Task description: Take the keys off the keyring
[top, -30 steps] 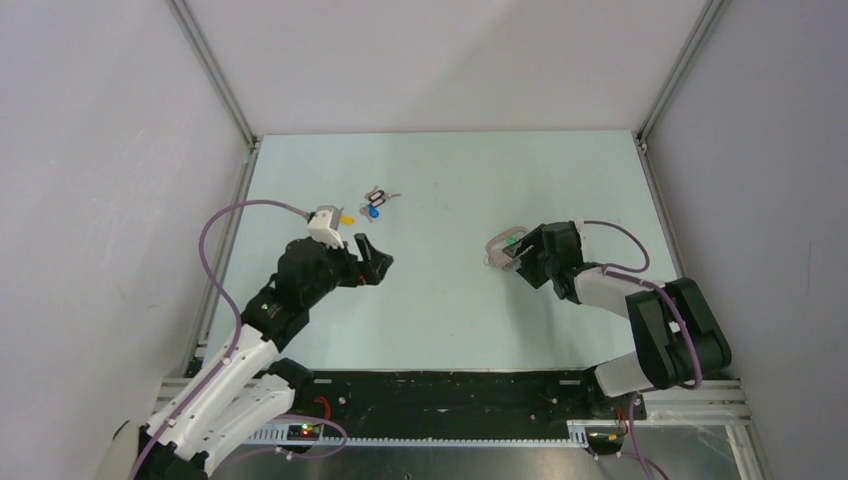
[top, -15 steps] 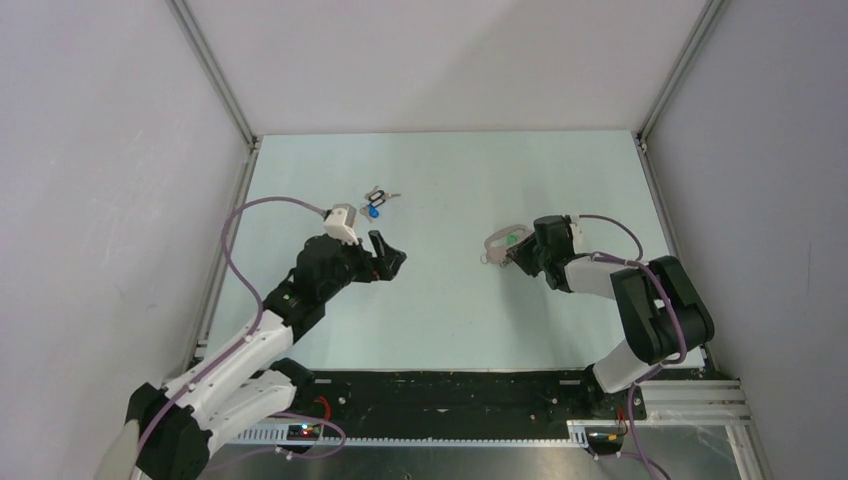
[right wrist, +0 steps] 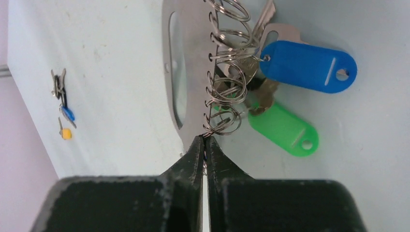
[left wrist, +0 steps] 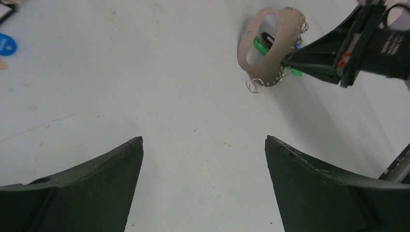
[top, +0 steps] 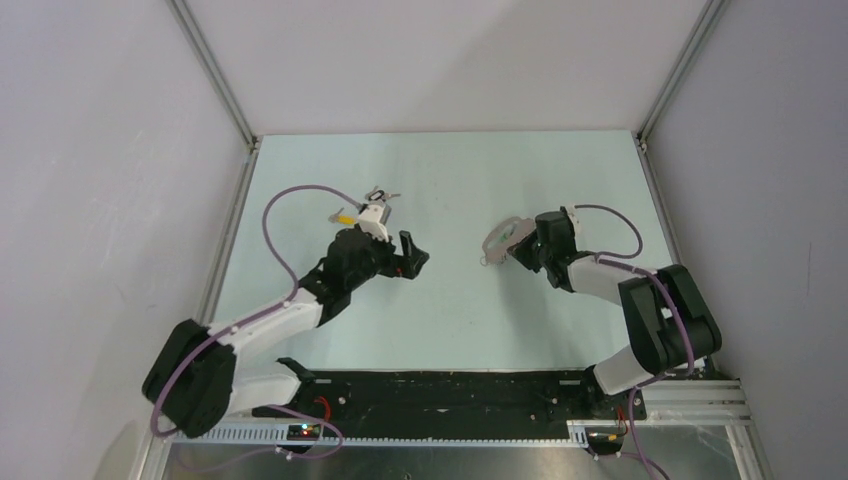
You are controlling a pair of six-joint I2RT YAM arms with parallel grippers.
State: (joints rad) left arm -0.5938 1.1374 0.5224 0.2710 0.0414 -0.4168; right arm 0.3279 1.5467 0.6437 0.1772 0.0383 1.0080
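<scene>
- While the right gripper pinches the rim of the keyring, centre right of the top view, two keys hang there: one blue, one green.
- Left gripper: fingers spread wide.
- White print on the right gripper is unreadable.

worktop: keyring right of centre, tilted up on its edge | my right gripper pinches its right edge | keys lie against the keyring on that gripper's side | my left gripper left of keyring, apart from it | loose keys behind left gripper, well apart from keyring
</scene>
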